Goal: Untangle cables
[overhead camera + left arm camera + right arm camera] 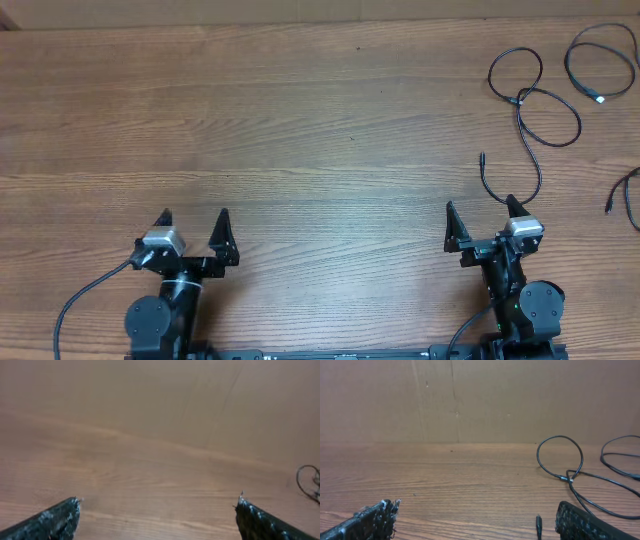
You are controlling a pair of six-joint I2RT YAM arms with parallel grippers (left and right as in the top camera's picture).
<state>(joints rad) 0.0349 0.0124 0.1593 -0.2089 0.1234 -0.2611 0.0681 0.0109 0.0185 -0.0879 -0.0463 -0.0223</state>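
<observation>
**Location.** The cables point(519, 98) lie on the tabletop point(300, 130) at its right side, all on the right arm's side. The near cable point(541, 170) forms two loops that meet at an inline connector. The far cable point(598, 96) is coiled in the far right corner. The edge cable point(609, 207) is cut off by the frame. We see the three lying apart from one another, and the near and far cables both cross themselves.

**Jaws.** The left gripper point(193, 222) and the right gripper point(480, 203) both have their jaws wide apart, holding nothing.

**Handling.** We judge the cords light, limp and thin, much thinner than the jaws. They will likely drag and spring back into their curl, and a flat run may slip out of a shallow pinch. We recommend gripping just behind a plug or at the connector, where the body is thicker.

**Orientation.** The near cable's long axis runs from the far loops towards the right gripper. Its tail curves in beside that gripper's right fingertip. The free plug end point(482, 157) lies ahead of the open jaws, tip pointing away from the robot.
</observation>
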